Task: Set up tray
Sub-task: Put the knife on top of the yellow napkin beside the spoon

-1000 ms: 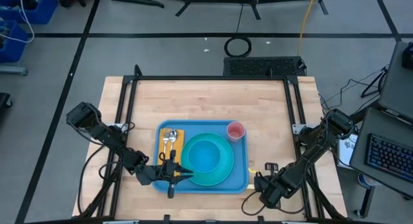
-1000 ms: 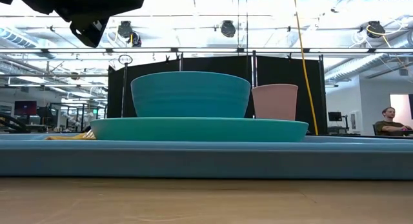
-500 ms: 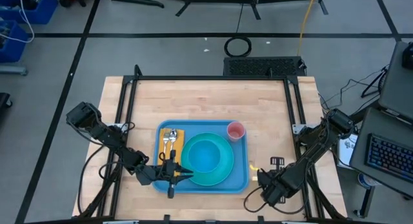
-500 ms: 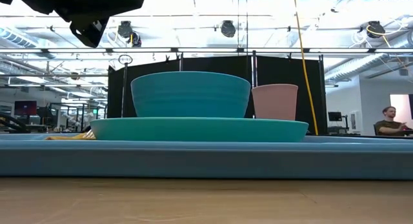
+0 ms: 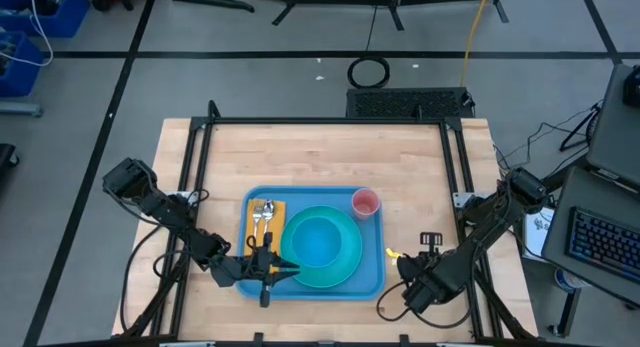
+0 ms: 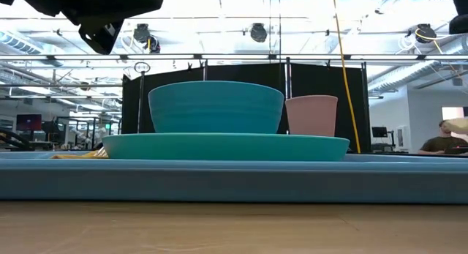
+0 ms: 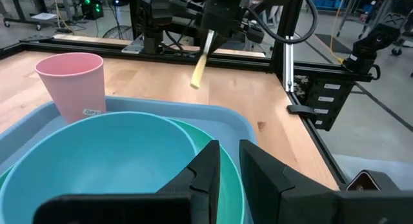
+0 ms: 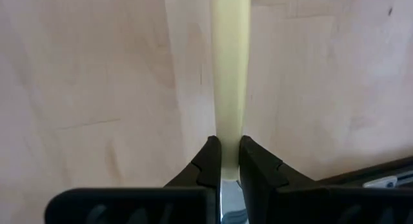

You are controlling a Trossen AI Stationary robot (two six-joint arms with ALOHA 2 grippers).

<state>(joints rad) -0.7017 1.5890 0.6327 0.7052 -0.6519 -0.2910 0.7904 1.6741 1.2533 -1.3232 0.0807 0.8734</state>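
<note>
**Pale stick held above the table beside the loaded tray**

The tray (image 5: 372, 277) is seen at the near middle of the table (image 5: 320, 157). On it are set a plate (image 5: 350, 262) carrying a bowl (image 5: 318, 241), a pink cup (image 5: 366, 202) at the far right corner, and an orange napkin (image 5: 272, 219) bearing cutlery (image 5: 262, 215).

The right gripper (image 5: 398, 259) is held above bare wood, just off the tray's right edge; its jaws are clamped on a pale yellow stick (image 8: 229, 62).

The left gripper (image 5: 285, 270) is positioned over the tray's near edge, at the plate's rim, with its jaws drawn nearly together on nothing.
</note>
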